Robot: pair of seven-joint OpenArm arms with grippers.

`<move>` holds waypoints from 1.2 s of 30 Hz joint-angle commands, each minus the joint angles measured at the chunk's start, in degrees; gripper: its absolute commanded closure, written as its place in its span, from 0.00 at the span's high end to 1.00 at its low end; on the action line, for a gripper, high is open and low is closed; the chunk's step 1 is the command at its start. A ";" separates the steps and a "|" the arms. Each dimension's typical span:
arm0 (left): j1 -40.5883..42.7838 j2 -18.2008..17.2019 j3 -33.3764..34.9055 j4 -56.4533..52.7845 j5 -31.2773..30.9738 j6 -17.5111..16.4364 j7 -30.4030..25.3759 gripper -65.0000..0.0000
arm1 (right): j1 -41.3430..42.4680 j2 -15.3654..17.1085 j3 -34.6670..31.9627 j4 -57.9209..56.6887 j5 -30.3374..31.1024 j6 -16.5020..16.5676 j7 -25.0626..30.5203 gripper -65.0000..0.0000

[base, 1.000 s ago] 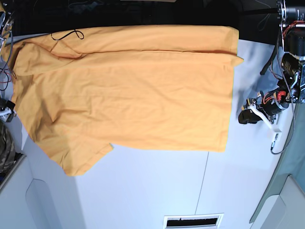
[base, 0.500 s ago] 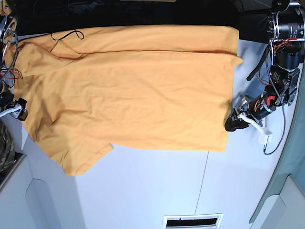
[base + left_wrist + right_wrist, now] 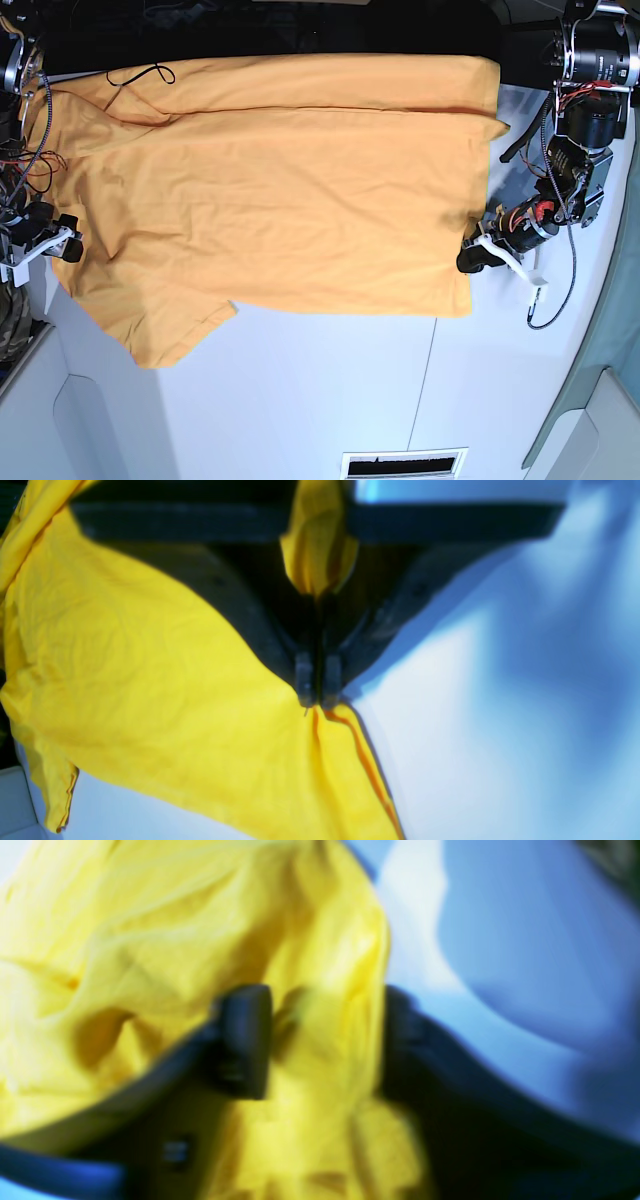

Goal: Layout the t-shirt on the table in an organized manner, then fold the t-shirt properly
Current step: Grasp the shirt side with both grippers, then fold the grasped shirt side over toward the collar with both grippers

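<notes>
Left gripper (image 3: 316,700) is clamped on the soft, light t-shirt (image 3: 280,190) hem; right gripper (image 3: 325,1040) straddles its cloth, grip unclear.

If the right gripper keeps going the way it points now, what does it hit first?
The bright orange-yellow cotton t-shirt: bunched cloth already sits between the right gripper's dark fingers. What lies behind the cloth is hidden, and the view is blurred.
</notes>
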 commanded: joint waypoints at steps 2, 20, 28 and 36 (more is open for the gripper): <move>-0.68 -1.05 0.09 2.14 0.63 -2.66 2.71 0.00 | 1.05 0.90 0.02 2.84 0.24 0.17 0.07 0.07; 17.81 -11.63 0.09 38.51 -14.05 -2.66 14.58 0.00 | -17.75 4.57 4.76 30.99 4.42 0.20 -4.90 0.00; 24.02 -12.07 -0.02 40.57 -9.70 -2.66 12.79 0.00 | -25.70 4.50 11.08 31.89 9.31 0.17 -4.70 0.00; 23.93 -11.58 -0.02 40.57 -8.26 -2.66 11.96 0.00 | -25.03 4.50 11.85 31.93 13.79 -3.30 -4.44 0.50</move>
